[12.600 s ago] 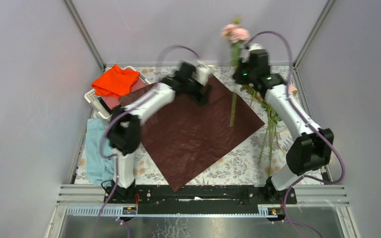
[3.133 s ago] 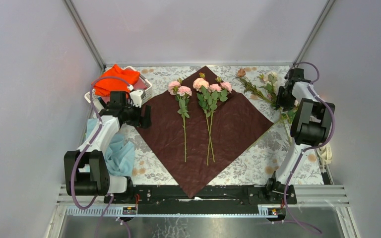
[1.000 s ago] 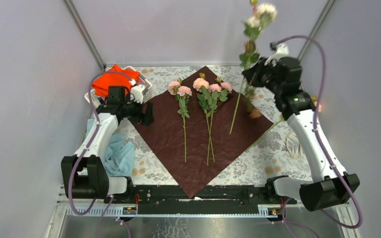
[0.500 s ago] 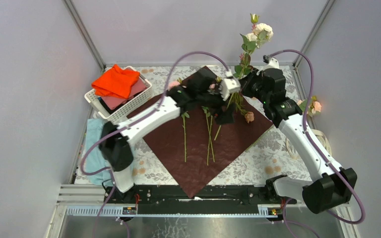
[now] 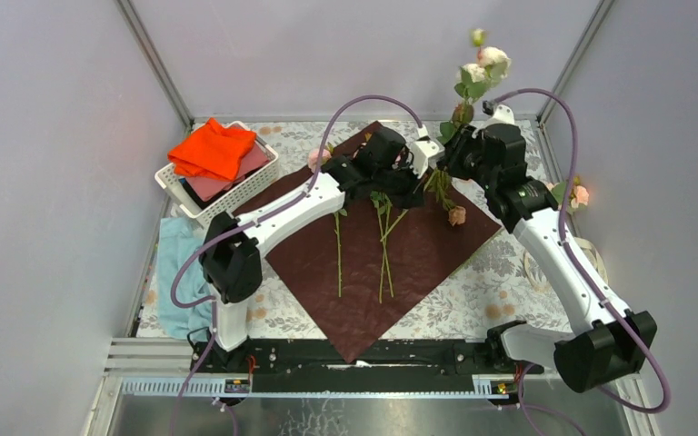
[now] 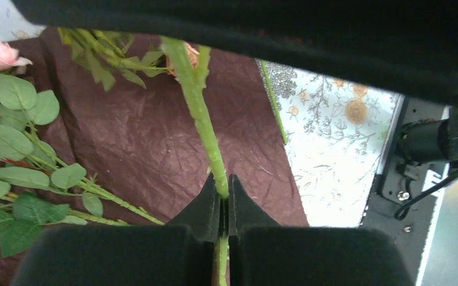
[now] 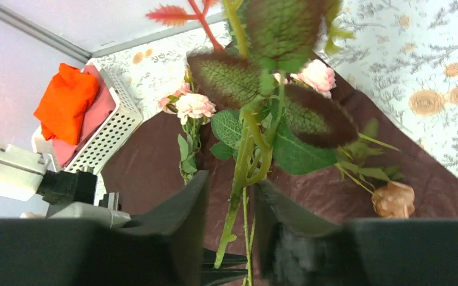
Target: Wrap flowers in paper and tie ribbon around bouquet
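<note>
**Rose stem between two hands, above paper**

Left hand (image 6: 221, 187): pressed together, pinching long thin green rose stem (image 6: 198, 113).
Right hand (image 7: 229, 190): fingers slightly spread, same stem between them, cream-white blooms (image 5: 483, 65) raised high.
Large dark red crinkly paper sheet (image 5: 354, 286): flat on floral-patterned tabletop (image 5: 473, 304).
Pink roses with green leaves (image 5: 383, 245): lying on the paper.
White perforated basket (image 5: 236, 191) holding bright orange cloth (image 5: 211, 148): far left.
</note>
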